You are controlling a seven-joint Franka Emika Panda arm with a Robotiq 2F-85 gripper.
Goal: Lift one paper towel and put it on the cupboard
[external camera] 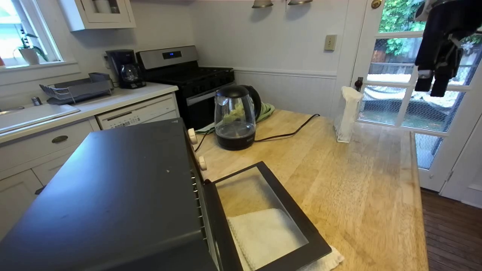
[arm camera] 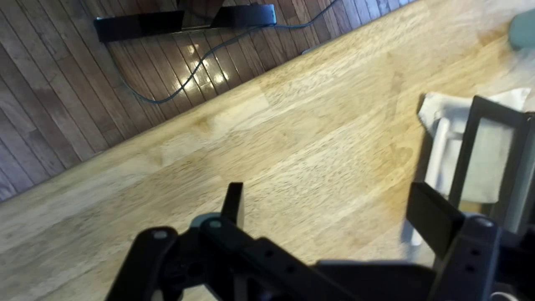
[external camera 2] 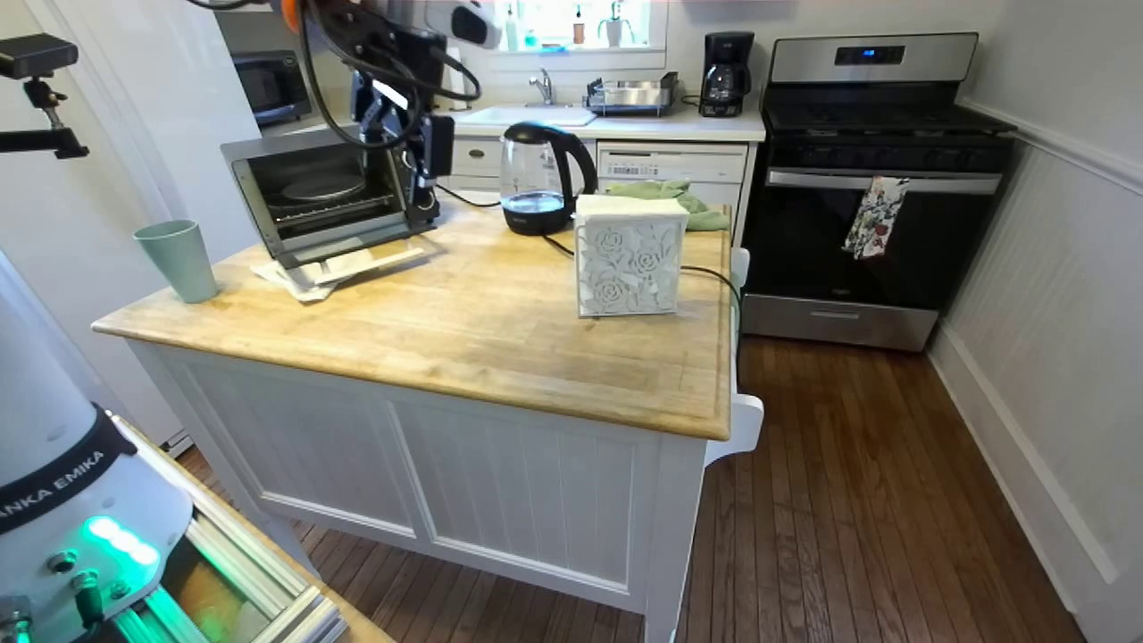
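Observation:
A white holder with a rose pattern, filled with white paper towels, stands upright on the wood-topped counter unit, the cupboard (external camera 2: 500, 304). The white paper towels (external camera 2: 629, 207) show at its top in both exterior views (external camera: 352, 93). No single loose flat sheet shows; one may be hidden in that stack. The wood top also fills much of the wrist view (arm camera: 292, 159). My gripper (arm camera: 328, 192) is open and empty above the wood top. It hangs high at the upper right in an exterior view (external camera: 431, 86) and before the toaster oven in an exterior view (external camera 2: 421, 192).
A toaster oven (external camera 2: 321, 192) has its glass door (external camera: 263, 226) lowered over a white cloth (external camera: 267, 237). A glass kettle (external camera: 235, 120) with a black cord stands near a green cloth (external camera 2: 661, 192). A green cup (external camera 2: 176, 259) stands near the counter's corner.

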